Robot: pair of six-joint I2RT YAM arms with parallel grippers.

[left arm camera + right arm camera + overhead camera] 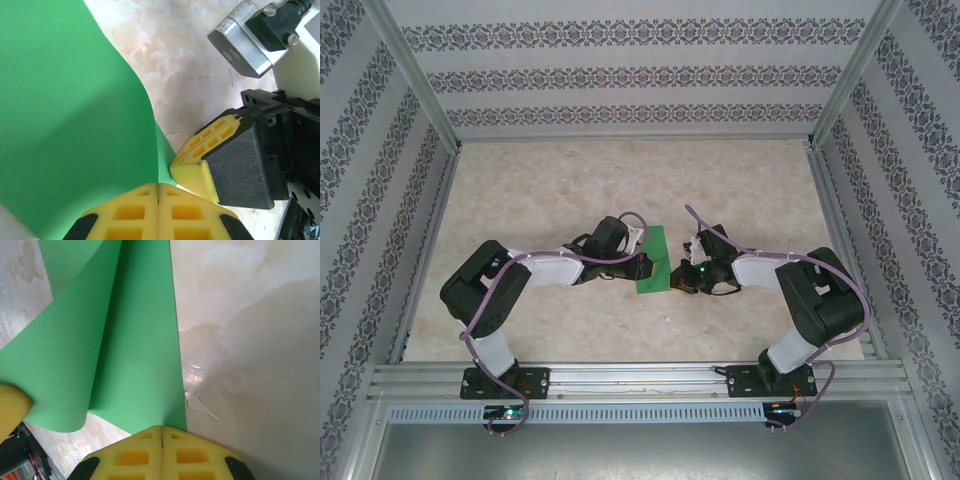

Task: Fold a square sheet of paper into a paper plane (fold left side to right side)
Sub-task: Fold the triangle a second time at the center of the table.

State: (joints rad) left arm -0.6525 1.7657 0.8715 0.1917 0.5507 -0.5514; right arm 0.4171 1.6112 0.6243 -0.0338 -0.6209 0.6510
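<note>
The square sheet of paper (653, 262) is bright green and lies mid-table between both arms. Its left part is lifted and curls over toward the right (75, 355), above the flat lower layer (142, 365). My left gripper (159, 186) is shut on the lifted flap's edge; the same green flap (70, 115) rises straight from its seam. My right gripper (162, 429) is shut, its tips resting on the lower layer's near corner by the right edge. From the left wrist view, the right gripper (175, 167) touches a green sliver beside my left pads. The paper plane is still unfinished.
The marbled tabletop (550, 190) is bounded by aluminium rails and patterned walls. A small chipped mark (202, 407) lies on the surface just right of the paper. The two grippers (642, 262) (680, 278) sit almost touching.
</note>
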